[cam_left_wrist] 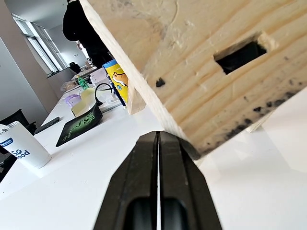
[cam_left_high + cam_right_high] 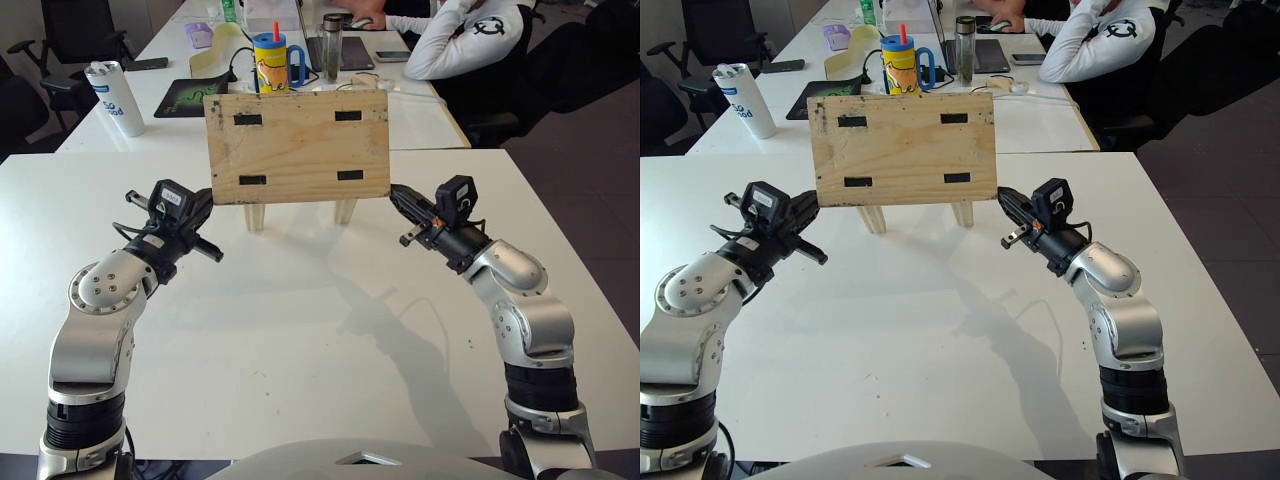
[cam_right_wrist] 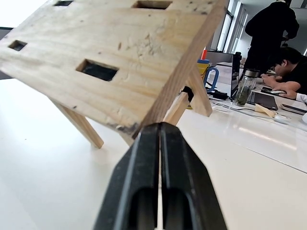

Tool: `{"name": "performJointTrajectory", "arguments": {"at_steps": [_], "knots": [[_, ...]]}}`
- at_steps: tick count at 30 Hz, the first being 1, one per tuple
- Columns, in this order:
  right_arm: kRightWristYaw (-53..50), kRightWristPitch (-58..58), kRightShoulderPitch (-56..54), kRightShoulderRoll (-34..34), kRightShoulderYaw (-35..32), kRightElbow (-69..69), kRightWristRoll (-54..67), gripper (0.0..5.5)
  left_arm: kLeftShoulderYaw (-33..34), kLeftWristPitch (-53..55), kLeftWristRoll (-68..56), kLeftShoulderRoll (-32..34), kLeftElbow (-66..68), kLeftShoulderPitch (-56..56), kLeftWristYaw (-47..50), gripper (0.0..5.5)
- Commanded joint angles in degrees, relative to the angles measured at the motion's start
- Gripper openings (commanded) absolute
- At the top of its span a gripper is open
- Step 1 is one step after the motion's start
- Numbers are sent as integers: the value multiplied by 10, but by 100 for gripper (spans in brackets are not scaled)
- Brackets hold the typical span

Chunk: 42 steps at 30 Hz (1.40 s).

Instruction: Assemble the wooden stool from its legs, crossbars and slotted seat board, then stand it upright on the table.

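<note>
**Handling the stool: stiff bare wood, best taken by the seat's short edges**

Find the stool [image 2: 902, 150] toward the far side of the table [image 2: 300, 330], put together. Note its slotted seat board [image 2: 297, 145] tipped toward the near side and two legs [image 2: 256, 215] showing under the near edge, feet pointing away, not standing on the white surface.

Note both tools closed, fingers pressed together with nothing between them. Place the left tool [image 1: 158, 136] just under the board's near left corner and the right tool [image 3: 159, 125] right at the near right corner, seemingly touching the edge.

Treat the wood as rigid and probably fairly light, with a rough unfinished face that should not slip much. Expect the weak points at the joints, likely pushed into the slots [image 2: 349, 116] rather than fixed, so avoid pulling on a leg or twisting one side alone.

To lift or square it up, open wide enough for the board's thickness. Pinch the two short edges near their middles, one tool per side, and keep the load even.
</note>
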Motion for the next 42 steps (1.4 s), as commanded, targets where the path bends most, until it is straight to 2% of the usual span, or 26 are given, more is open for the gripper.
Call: {"name": "performJointTrajectory", "arguments": {"at_steps": [1, 18, 29, 37, 42], "knots": [[15, 3, -38, 17, 19, -30, 37, 0, -23, -2, -36, -12, -26, -28, -18, 1], [-4, 17, -49, 23, 20, -27, 40, 0, 1, 1, -44, -21, -11, -46, -5, 1], [-42, 13, -66, 48, 31, 13, 4, 0, -4, 8, -9, -32, 59, -73, 40, 1], [-78, -36, -58, 44, 14, 63, -40, 0, 21, -5, 23, -28, 112, -57, 77, 1], [-119, -79, -52, 58, -1, 93, -60, 0, 46, -54, 39, -43, 173, -33, 110, 1]]}}
